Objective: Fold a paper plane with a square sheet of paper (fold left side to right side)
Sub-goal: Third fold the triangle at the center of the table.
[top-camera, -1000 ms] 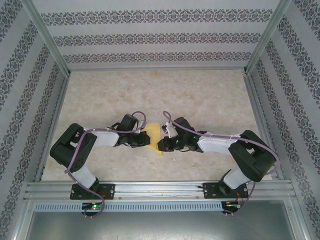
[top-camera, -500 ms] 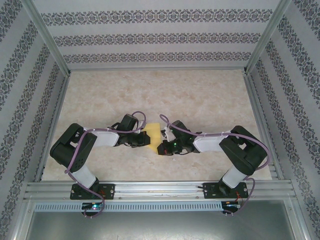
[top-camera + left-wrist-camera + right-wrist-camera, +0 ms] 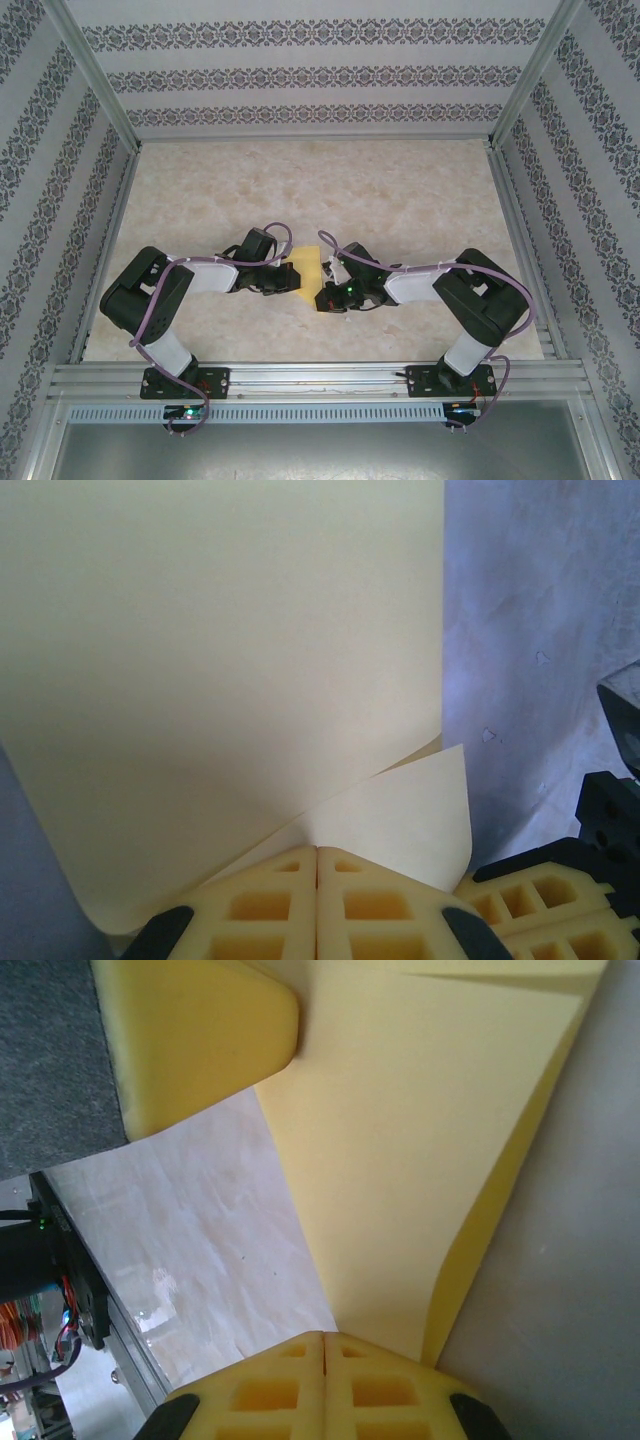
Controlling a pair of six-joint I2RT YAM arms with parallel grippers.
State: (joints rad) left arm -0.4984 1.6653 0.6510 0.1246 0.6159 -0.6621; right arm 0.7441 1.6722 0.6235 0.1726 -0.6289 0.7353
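The square sheet of paper [image 3: 308, 265] is yellow and lies partly lifted on the table between the two arms. My left gripper [image 3: 295, 280] is shut on its left edge. In the left wrist view the sheet [image 3: 220, 660] rises from the shut left gripper [image 3: 318, 850], with a curled lower flap [image 3: 410, 820] to the right. My right gripper [image 3: 322, 297] is shut at the sheet's near right corner. In the right wrist view the paper [image 3: 420, 1140] narrows down into the shut right gripper [image 3: 323, 1336], one side folded up. A left finger [image 3: 200, 1040] shows at the upper left.
The pale marbled table [image 3: 400, 200] is walled by patterned panels and aluminium posts [image 3: 515, 100]. A metal rail [image 3: 320, 378] runs along the near edge by the arm bases. The right fingers [image 3: 530, 880] sit close beside the left ones.
The right arm has drawn in to the left and its gripper has slid slightly nearer. The sheet's near corner, visible before, is now covered by it. The left arm has stayed still.
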